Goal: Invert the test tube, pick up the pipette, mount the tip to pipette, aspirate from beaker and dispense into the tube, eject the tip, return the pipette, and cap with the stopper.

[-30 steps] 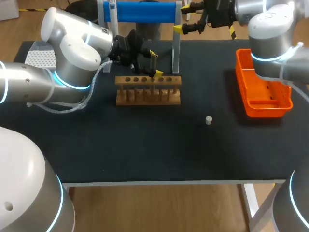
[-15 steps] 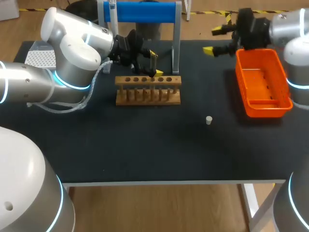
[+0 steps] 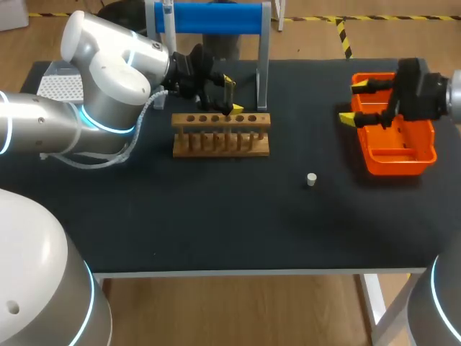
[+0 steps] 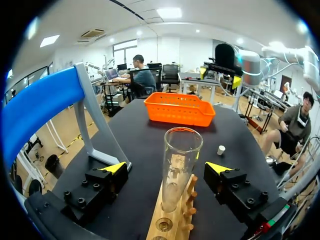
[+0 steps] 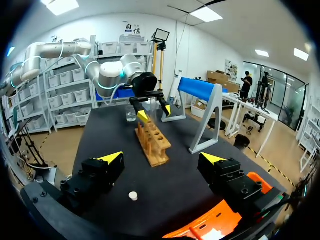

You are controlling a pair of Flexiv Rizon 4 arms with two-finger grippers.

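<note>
The glass test tube (image 4: 180, 160) stands mouth up in the wooden rack (image 3: 220, 144), between the fingers of the wide-open left tool (image 4: 166, 169). It looks thin, slippery and easy to break, so hold its middle gently. The right tool (image 3: 354, 102) is wide open by the orange basket (image 3: 425, 155).

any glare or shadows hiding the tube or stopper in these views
Left wrist view: the tube shows plainly, with faint highlights on its glass and the rack visible through it. Head view: even light, no glare; the pale stopper stands out on the black table, but the clear tube barely shows. Right wrist view: the stopper is plain, with no shadow over it.
</note>
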